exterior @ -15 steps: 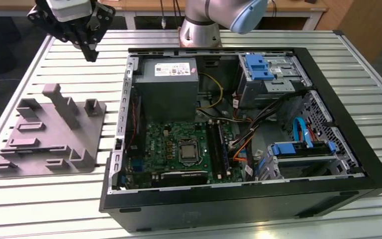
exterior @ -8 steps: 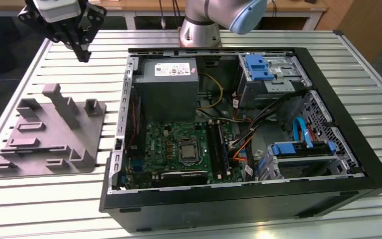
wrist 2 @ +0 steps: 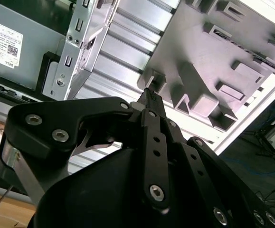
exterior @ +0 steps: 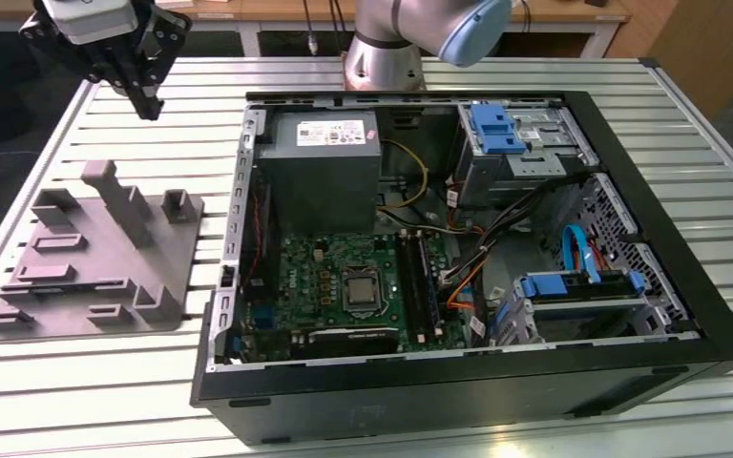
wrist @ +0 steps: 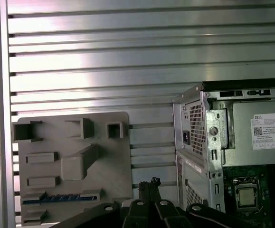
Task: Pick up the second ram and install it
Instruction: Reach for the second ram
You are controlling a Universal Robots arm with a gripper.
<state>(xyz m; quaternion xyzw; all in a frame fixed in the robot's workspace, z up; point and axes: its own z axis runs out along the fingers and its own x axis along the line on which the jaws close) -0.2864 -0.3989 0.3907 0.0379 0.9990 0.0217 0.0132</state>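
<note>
- Currently the gripper [exterior: 150,107] hangs high over the slatted metal table [exterior: 87,382], between the far end of the grey holder tray [exterior: 87,258] and the computer case. This is at the exterior view's left, beside the open computer case [exterior: 469,377].
- Its two black fingers are pressed together, tip to tip, with nothing between them.
- In the first wrist view the second ram [wrist: 56,198] shows as a thin blue-green strip in one of the tray's long slots, apparently standing on its edge.
- Judging by the tray's layout, that slot is in the half of the tray nearer the exterior camera. The ram therefore lies below the fingertips, well apart from them and back toward that camera.
- The ram's long axis runs across the tray, from the exterior view's left to its right. That looks roughly square to the long slots of the motherboard [exterior: 328,277].
- Which end leads cannot be told.
</note>
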